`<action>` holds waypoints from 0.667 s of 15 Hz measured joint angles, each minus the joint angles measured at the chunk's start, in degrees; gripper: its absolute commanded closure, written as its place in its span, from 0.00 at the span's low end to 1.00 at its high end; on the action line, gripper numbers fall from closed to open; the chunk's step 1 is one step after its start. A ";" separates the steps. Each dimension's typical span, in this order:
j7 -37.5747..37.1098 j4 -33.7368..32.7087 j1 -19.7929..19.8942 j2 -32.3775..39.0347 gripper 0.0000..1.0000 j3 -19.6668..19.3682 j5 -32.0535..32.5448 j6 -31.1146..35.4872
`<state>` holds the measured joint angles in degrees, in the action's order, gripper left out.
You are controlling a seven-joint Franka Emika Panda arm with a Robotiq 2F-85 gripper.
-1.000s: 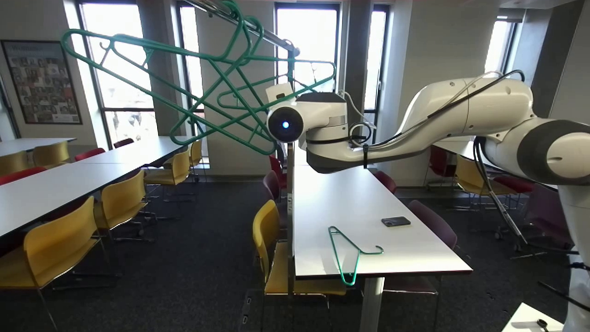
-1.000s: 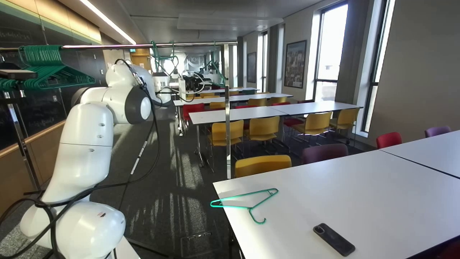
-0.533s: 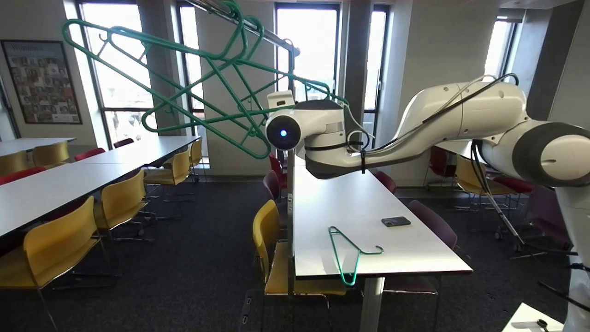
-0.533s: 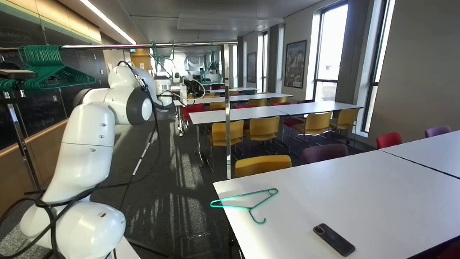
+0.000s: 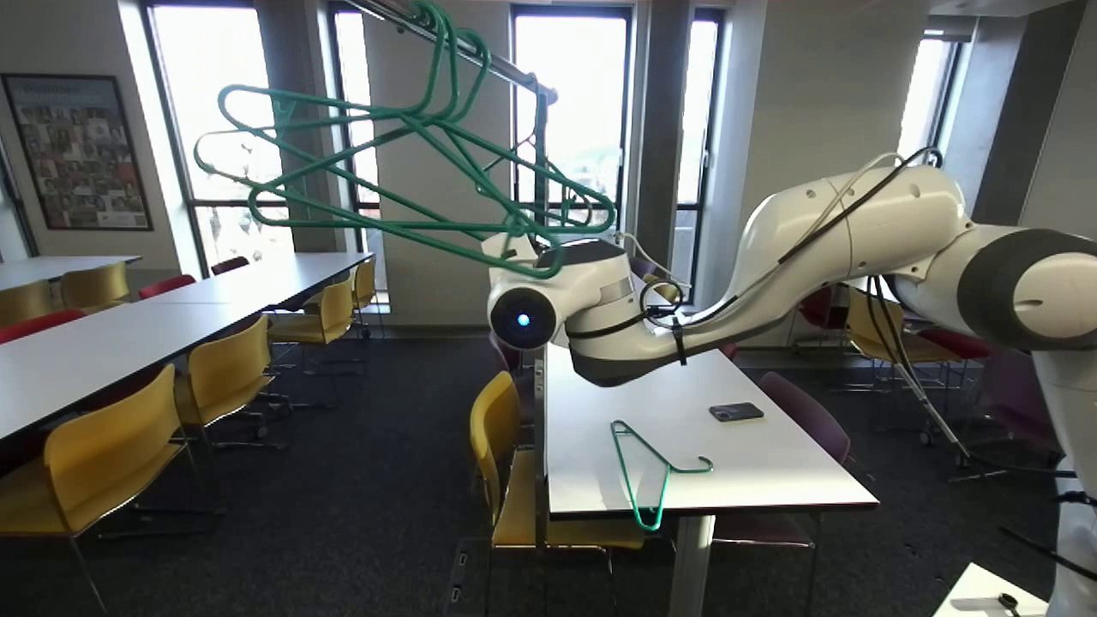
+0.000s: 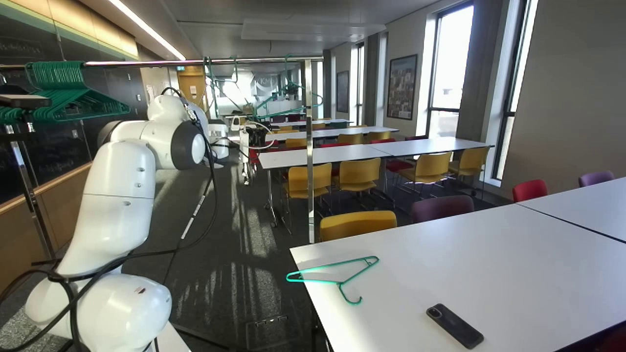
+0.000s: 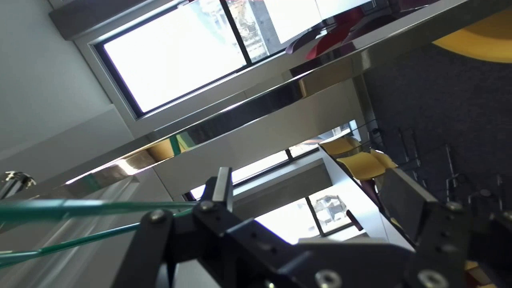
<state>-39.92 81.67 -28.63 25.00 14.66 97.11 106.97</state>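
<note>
My gripper (image 7: 314,192) stands open in the wrist view, with nothing between its pads. Two green bars of a hanger (image 7: 80,209) run in from the left and pass close to the outer side of the left finger; contact cannot be told. Several green hangers (image 5: 416,122) hang tangled and tilted from a metal rail (image 5: 506,70). The lowest overlaps the top of the robot's wrist in that exterior view, where the fingers are hidden. In an exterior view the dark hand (image 6: 257,133) appears small, below the rail (image 6: 146,63).
The rack's upright post (image 6: 309,166) stands near the hand and crosses the wrist view as a shiny bar (image 7: 248,116). A green hanger (image 5: 668,467) and a phone (image 5: 735,412) lie on a white table (image 5: 617,377). A dense bunch of hangers (image 6: 58,78) hangs farther along the rail.
The wrist has moved down, away from the rail, and tilted. The hanging hangers have swung, their far ends shifting and dropping. The jaws have opened wider. The hanger and phone on the table stayed put.
</note>
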 measured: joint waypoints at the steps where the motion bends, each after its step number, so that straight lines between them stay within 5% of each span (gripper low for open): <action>1: 0.01 1.22 -0.04 -0.02 0.00 0.01 0.07 0.00; 10: 1.34 8.66 0.64 -0.09 0.00 -0.14 0.17 -2.33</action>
<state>-38.59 90.32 -27.99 24.91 14.53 97.27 104.64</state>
